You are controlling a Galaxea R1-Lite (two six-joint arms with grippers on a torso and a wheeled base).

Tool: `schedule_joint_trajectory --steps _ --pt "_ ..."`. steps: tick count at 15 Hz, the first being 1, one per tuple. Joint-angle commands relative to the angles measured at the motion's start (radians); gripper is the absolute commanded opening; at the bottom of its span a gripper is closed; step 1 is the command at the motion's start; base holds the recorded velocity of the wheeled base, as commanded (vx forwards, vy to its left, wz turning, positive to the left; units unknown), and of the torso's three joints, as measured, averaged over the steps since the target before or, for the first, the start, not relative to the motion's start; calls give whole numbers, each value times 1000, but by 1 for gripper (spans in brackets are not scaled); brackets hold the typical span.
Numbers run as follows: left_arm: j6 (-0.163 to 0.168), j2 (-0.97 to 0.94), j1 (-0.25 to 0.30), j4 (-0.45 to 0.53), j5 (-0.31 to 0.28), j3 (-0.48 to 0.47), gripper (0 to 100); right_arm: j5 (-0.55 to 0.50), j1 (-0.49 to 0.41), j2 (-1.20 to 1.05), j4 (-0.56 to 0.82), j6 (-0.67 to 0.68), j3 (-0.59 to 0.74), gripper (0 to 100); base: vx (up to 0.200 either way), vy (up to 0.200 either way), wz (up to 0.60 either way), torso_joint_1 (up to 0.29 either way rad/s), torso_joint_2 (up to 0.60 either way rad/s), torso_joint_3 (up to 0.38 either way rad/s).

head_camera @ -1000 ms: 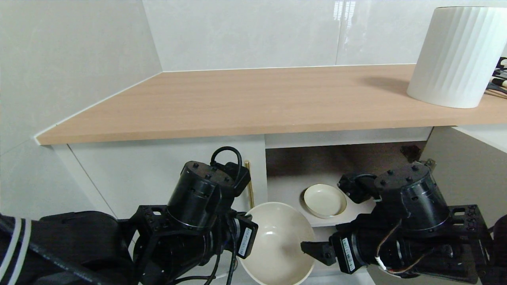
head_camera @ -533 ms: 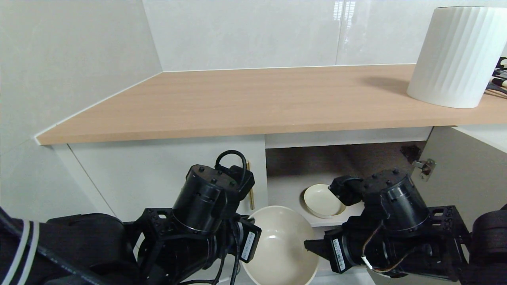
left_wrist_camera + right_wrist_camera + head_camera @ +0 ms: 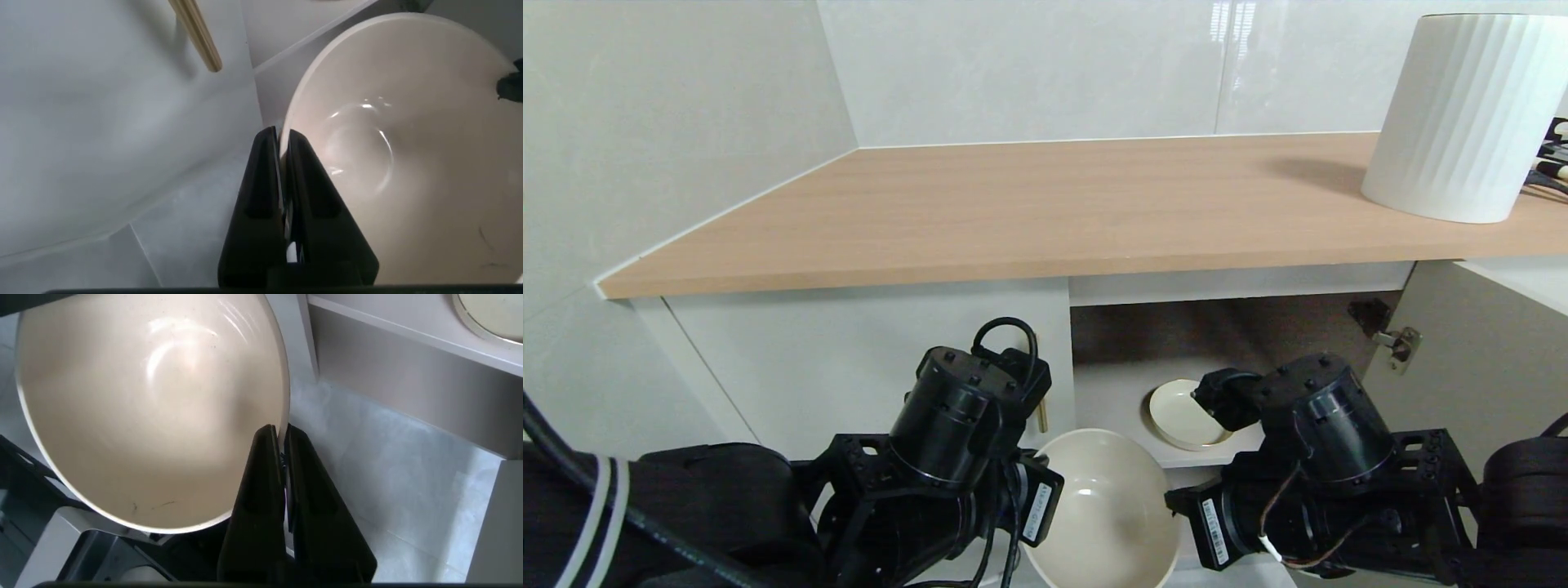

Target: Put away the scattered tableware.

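Left gripper (image 3: 283, 163) and right gripper (image 3: 282, 451) pinch opposite rims of the large cream ceramic bowl (image 3: 1098, 510), held just below the white cabinet shelf (image 3: 1107, 396); once the left lets go, the right alone should carry it to that shelf, over the small cream saucer (image 3: 1178, 415).

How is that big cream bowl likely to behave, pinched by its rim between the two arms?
Probably slippery: the bowl looks glossy, and the left gripper and right gripper each pinch only its thin rim. It looks rigid, likely ceramic, so it should hold shape but could break if dropped. Two opposite holds should limit tipping.
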Motion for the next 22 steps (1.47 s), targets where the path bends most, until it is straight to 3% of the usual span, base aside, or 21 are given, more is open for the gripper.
schedule_joint_trajectory --steps 1,2,3,6,10,13,16,22 --pt "0 1 0 1 4 0 0 1 0 3 -1 -1 2 0 0 0 0 0 0 0" --pt "1 1 0 1 5 2 0 1 0 7 -1 -2 2 0 0 0 0 0 0 0" --pt "3 3 0 -1 5 3 100 1 0 14 -1 -2 2 0 0 0 0 0 0 0" --pt "0 -7 0 -12 7 2 100 1 0 18 -1 -1 2 0 0 0 0 0 0 0" --pt "0 -23 3 -67 80 3 100 -21 -3 27 -1 -1 2 0 0 0 0 0 0 0" --pt "-8 -68 6 -68 82 3 100 -62 -49 66 -1 7 -17 0 0 0 0 0 0 0" --pt "-20 -86 8 -68 82 3 100 -79 -211 144 9 26 -81 0 0 0 0 0 0 0" --pt "-22 -89 8 -68 83 3 100 -113 -369 268 9 47 -187 0 0 0 0 0 0 0"
